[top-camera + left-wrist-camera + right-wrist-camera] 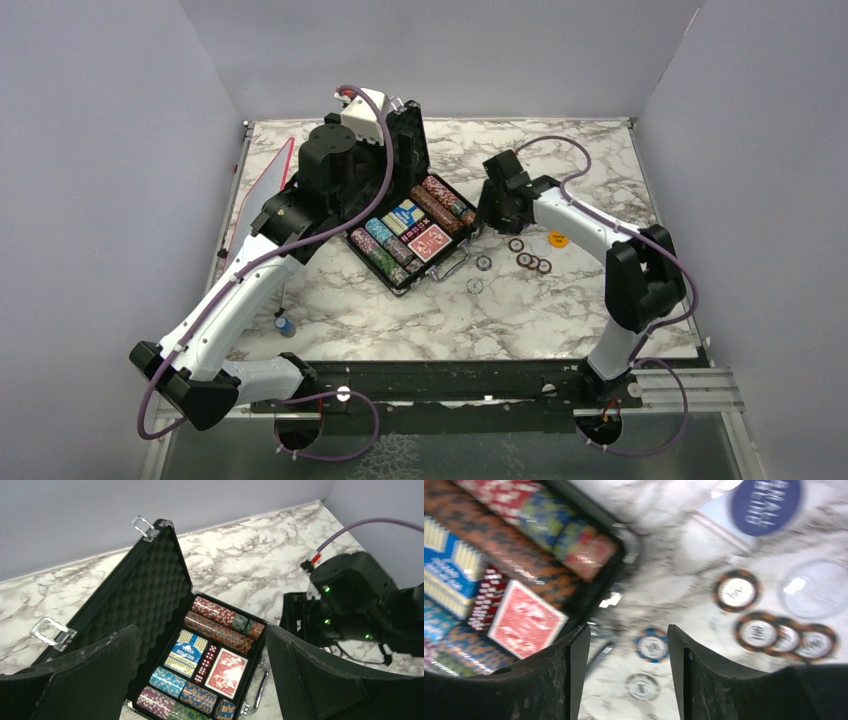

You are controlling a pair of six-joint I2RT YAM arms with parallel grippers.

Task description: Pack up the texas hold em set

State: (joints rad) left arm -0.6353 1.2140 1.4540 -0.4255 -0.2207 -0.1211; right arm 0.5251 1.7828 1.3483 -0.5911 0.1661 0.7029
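Observation:
The black briefcase [437,262] lies open mid-table with its foam lid [145,590] upright. Its tray holds rows of poker chips [220,625], red-backed cards [227,672], a blue card box [186,651] and red dice [205,664]. My left gripper [200,647] hovers open and empty above the tray, by the lid [372,120]. My right gripper [626,635] is open and empty over the table right of the case [495,215]. A blue chip [651,645] and a grey chip [642,686] lie below it. Several brown chips [530,261], an orange disc [557,239] and a blue disc [766,505] lie loose.
A red-edged white board [265,190] leans at the table's left edge. A small blue-tipped tool [285,325] lies near the left front. A clear round disc [816,587] lies beside the brown chips. Grey walls enclose the table on three sides.

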